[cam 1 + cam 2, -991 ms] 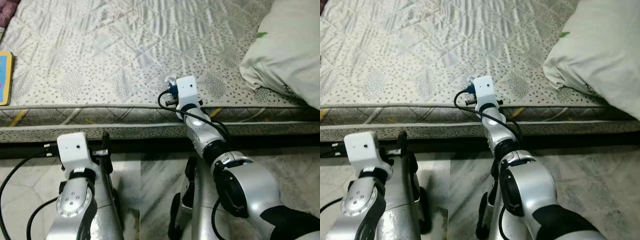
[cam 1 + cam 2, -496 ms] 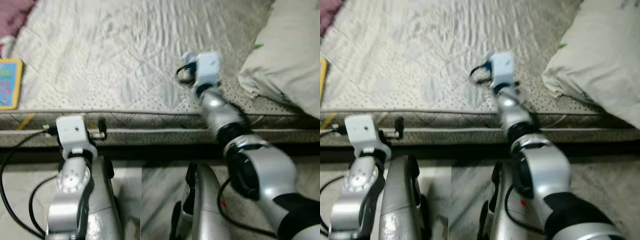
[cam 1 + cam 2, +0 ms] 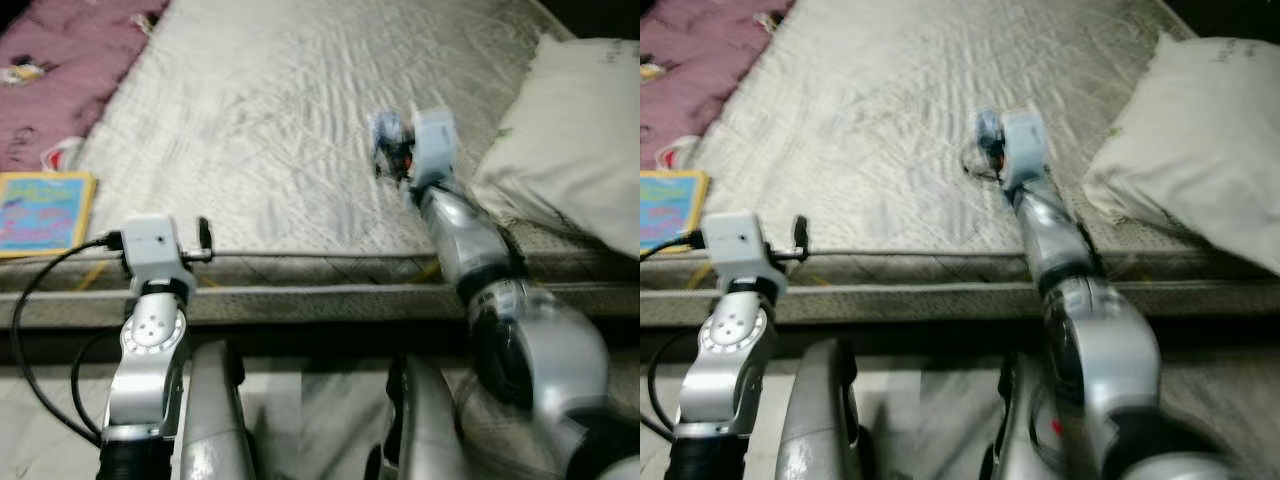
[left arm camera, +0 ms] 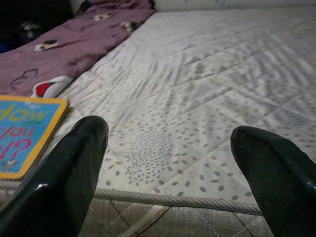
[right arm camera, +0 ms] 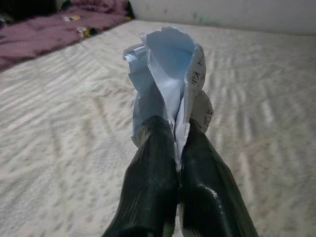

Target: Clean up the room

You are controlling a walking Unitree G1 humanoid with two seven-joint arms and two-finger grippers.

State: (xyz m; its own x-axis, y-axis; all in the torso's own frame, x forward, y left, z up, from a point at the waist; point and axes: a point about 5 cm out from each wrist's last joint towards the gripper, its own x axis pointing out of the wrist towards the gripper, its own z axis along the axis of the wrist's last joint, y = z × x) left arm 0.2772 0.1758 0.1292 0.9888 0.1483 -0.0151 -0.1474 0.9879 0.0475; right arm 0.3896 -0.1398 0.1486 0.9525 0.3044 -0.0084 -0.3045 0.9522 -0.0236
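We see our right gripper (image 5: 178,148) raised over the mattress (image 3: 280,130), its two black fingers (image 5: 153,163) pressed together on a crumpled piece of paper (image 5: 165,74) that sticks up past the fingertips. The paper is pale blue-white, with dark handwriting along one fold that we cannot read. Wide bare quilted surface lies all around it, and the pillow (image 3: 570,170) sits near on the right, apart from the arm.

Our left gripper (image 4: 168,163) is raised at the near edge of the mattress, its fingers (image 4: 74,163) spread wide with nothing between them; the corded seam of the edge (image 4: 187,200) runs below them. A book (image 3: 40,212) with a yellow border lies flat near that edge on the left. Its cover shows the words "how", "you" and a question mark in the left wrist view. Beyond it a purple blanket (image 3: 70,70) covers the far left corner, with a small red and white thing (image 4: 47,88) at its hem.
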